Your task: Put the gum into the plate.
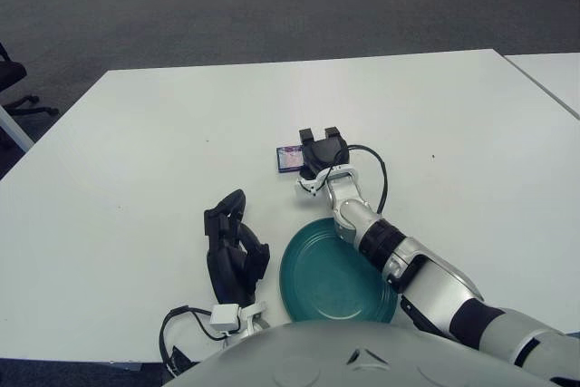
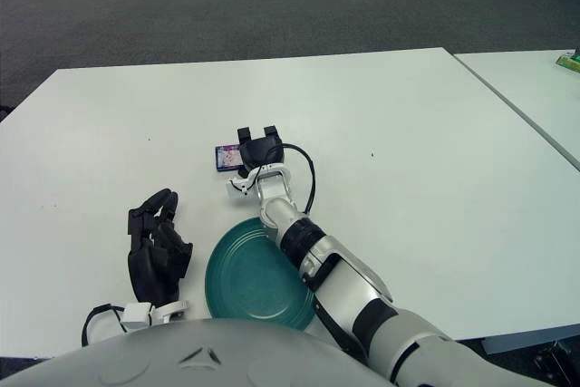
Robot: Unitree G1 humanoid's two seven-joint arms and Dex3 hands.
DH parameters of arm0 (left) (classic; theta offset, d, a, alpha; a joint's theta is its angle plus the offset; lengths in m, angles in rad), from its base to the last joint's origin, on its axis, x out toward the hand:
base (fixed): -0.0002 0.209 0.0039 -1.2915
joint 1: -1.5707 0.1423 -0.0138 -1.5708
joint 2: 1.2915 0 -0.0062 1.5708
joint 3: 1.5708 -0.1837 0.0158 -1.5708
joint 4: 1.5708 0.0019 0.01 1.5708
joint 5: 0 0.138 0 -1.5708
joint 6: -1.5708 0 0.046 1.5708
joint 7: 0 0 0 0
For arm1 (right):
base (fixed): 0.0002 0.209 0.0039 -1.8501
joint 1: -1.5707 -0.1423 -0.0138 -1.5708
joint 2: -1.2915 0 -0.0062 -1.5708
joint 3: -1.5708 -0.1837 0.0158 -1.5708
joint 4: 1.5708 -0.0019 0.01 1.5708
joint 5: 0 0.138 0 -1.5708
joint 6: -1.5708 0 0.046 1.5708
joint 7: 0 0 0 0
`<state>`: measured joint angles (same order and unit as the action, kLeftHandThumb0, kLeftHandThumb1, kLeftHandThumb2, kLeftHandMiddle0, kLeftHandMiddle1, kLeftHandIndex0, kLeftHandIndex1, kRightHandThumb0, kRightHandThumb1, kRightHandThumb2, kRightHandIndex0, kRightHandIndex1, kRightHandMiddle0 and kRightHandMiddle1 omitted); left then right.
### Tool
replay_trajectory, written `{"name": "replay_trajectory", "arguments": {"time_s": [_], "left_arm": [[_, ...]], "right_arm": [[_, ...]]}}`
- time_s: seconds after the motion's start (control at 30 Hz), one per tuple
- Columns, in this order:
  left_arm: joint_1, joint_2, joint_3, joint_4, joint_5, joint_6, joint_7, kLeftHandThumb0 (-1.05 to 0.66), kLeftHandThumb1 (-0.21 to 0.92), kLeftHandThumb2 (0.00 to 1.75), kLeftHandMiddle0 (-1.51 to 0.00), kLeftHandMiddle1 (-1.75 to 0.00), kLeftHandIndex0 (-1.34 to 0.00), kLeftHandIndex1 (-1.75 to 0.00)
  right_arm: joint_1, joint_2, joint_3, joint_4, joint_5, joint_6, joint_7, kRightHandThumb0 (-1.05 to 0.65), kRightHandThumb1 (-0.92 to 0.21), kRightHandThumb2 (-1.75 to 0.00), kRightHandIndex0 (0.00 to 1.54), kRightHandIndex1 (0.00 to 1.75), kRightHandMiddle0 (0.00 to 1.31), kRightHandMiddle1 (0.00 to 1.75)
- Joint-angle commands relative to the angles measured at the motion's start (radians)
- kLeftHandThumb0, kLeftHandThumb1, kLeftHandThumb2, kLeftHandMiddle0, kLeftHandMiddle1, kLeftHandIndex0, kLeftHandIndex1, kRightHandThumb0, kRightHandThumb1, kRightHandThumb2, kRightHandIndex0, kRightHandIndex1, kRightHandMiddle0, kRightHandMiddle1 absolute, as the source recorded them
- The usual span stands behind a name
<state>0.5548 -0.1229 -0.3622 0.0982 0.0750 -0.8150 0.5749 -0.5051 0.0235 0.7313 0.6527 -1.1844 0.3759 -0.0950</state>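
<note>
right hand (image 1: 319, 149) over gum (image 1: 289, 159), beyond plate (image 1: 313, 287)

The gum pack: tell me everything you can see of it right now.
The gum pack is a small flat rectangle with a dark blue border and a pale pink-purple printed face, lying flat on the white table just beyond the teal plate, not in it. The right robot hand is over its right end, covering part of it; whether the fingers already grip it cannot be told. Only its left portion shows.
</note>
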Motion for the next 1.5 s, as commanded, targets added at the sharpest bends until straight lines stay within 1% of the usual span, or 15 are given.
{"name": "replay_trajectory", "arguments": {"time_s": [0.0, 0.07, 0.13, 0.23, 0.3, 0.33, 0.43, 0.5, 0.6, 0.7, 0.8, 0.97, 1.07, 1.27, 1.47], "left_arm": [[-0.033, -0.211, -0.064, 0.01, 0.047, 0.004, 0.04, -0.85, 0.92, 0.8, -0.34, -0.55, -0.28, -1.32], [-0.035, -0.211, -0.06, 0.012, 0.05, 0.0, 0.044, -0.85, 0.92, 0.8, -0.34, -0.56, -0.29, -1.33], [-0.037, -0.209, -0.058, 0.014, 0.054, -0.007, 0.048, -0.84, 0.92, 0.79, -0.34, -0.57, -0.29, -1.34], [-0.036, -0.208, -0.059, 0.015, 0.055, -0.017, 0.051, -0.83, 0.92, 0.79, -0.34, -0.58, -0.29, -1.33], [-0.035, -0.207, -0.06, 0.016, 0.054, -0.023, 0.052, -0.82, 0.92, 0.79, -0.33, -0.59, -0.29, -1.32], [-0.034, -0.206, -0.06, 0.016, 0.054, -0.027, 0.052, -0.82, 0.92, 0.79, -0.33, -0.6, -0.29, -1.32], [-0.028, -0.208, -0.063, 0.01, 0.067, -0.028, 0.061, -0.81, 0.92, 0.8, -0.31, -0.61, -0.29, -1.3], [-0.025, -0.209, -0.064, 0.005, 0.075, -0.026, 0.065, -0.81, 0.92, 0.81, -0.3, -0.61, -0.28, -1.3], [-0.022, -0.208, -0.064, 0.0, 0.08, -0.023, 0.067, -0.82, 0.92, 0.81, -0.28, -0.65, -0.28, -1.29], [-0.014, -0.204, -0.06, -0.016, 0.092, -0.008, 0.074, -0.83, 0.92, 0.83, -0.26, -0.66, -0.27, -1.29], [-0.008, -0.2, -0.053, -0.026, 0.092, 0.007, 0.078, -0.84, 0.92, 0.84, -0.25, -0.66, -0.26, -1.27], [-0.003, -0.187, -0.043, -0.036, 0.065, 0.026, 0.07, -0.84, 0.92, 0.83, -0.24, -0.66, -0.24, -1.26], [-0.004, -0.178, -0.038, -0.038, 0.051, 0.026, 0.063, -0.84, 0.92, 0.82, -0.25, -0.66, -0.25, -1.26], [-0.008, -0.181, -0.03, -0.043, 0.032, 0.015, 0.063, -0.82, 0.92, 0.79, -0.25, -0.68, -0.27, -1.24], [-0.006, -0.183, -0.029, -0.054, 0.037, 0.028, 0.077, -0.83, 0.92, 0.81, -0.24, -0.7, -0.3, -1.22]], "right_arm": [[0.087, -0.119, 0.015, -0.094, 0.023, -0.022, 0.098, -0.41, -0.55, -1.01, 0.33, 1.75, 0.43, 1.74], [0.091, -0.141, 0.009, -0.146, 0.022, -0.024, 0.125, -0.41, -0.56, -1.0, 0.33, 1.75, 0.43, 1.75], [0.09, -0.172, -0.005, -0.243, 0.016, -0.021, 0.175, -0.41, -0.59, -0.96, 0.35, 1.75, 0.41, 1.75], [0.096, -0.218, -0.029, -0.442, -0.011, -0.003, 0.282, -0.4, -0.64, -0.9, 0.36, 1.75, 0.37, 1.75], [0.098, -0.236, -0.04, -0.53, -0.024, 0.004, 0.332, -0.39, -0.67, -0.86, 0.37, 1.75, 0.35, 1.75], [0.108, -0.251, -0.053, -0.601, -0.032, 0.007, 0.363, -0.39, -0.68, -0.84, 0.38, 1.75, 0.35, 1.75], [0.162, -0.316, -0.108, -0.824, -0.043, 0.0, 0.428, -0.38, -0.73, -0.79, 0.38, 1.75, 0.32, 1.75], [0.182, -0.343, -0.133, -0.92, -0.051, -0.006, 0.465, -0.38, -0.74, -0.77, 0.37, 1.75, 0.31, 1.75], [0.205, -0.364, -0.153, -1.004, -0.057, -0.017, 0.499, -0.38, -0.77, -0.73, 0.37, 1.75, 0.29, 1.75], [0.274, -0.389, -0.175, -1.154, -0.061, -0.039, 0.515, -0.37, -0.79, -0.7, 0.37, 1.75, 0.28, 1.75], [0.33, -0.409, -0.187, -1.249, -0.062, -0.057, 0.532, -0.37, -0.8, -0.69, 0.37, 1.75, 0.27, 1.75], [0.425, -0.462, -0.231, -1.45, -0.051, -0.093, 0.618, -0.37, -0.82, -0.67, 0.35, 1.75, 0.27, 1.75], [0.455, -0.475, -0.249, -1.509, -0.023, -0.113, 0.658, -0.36, -0.83, -0.64, 0.34, 1.75, 0.26, 1.75], [0.496, -0.529, -0.309, -1.584, 0.108, -0.17, 0.74, -0.36, -0.84, -0.63, 0.35, 1.75, 0.25, 1.75], [0.59, -0.579, -0.366, -1.669, 0.225, -0.25, 0.777, -0.36, -0.83, -0.65, 0.4, 1.75, 0.26, 1.75]]}}
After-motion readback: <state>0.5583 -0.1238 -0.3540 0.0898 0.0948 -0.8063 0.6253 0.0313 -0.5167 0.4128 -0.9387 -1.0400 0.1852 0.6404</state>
